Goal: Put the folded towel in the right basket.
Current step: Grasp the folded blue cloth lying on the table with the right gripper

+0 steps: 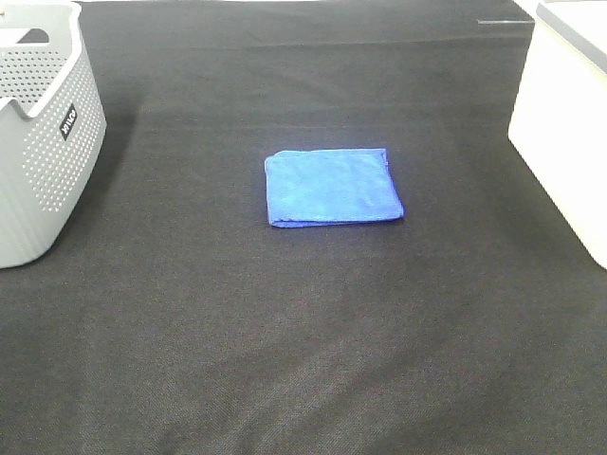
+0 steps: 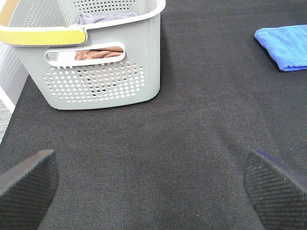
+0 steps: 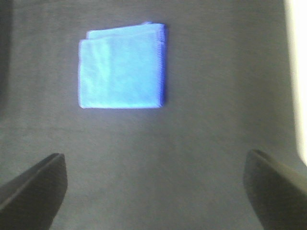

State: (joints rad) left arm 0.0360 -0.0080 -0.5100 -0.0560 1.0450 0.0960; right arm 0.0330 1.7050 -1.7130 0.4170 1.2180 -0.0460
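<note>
A folded blue towel [image 1: 332, 187] lies flat on the black cloth in the middle of the table. It also shows in the left wrist view [image 2: 284, 45] and in the right wrist view [image 3: 122, 66]. The right basket [image 1: 567, 118] is a white container at the right edge. Neither arm shows in the exterior high view. My left gripper [image 2: 153, 184] is open and empty, over the cloth near the grey basket. My right gripper [image 3: 156, 189] is open and empty, a short way from the towel.
A grey perforated basket [image 1: 43, 133] stands at the left edge; in the left wrist view it [image 2: 93, 62] has a yellow handle and holds brown and grey cloths. A black cloth [image 1: 303, 332] covers the table.
</note>
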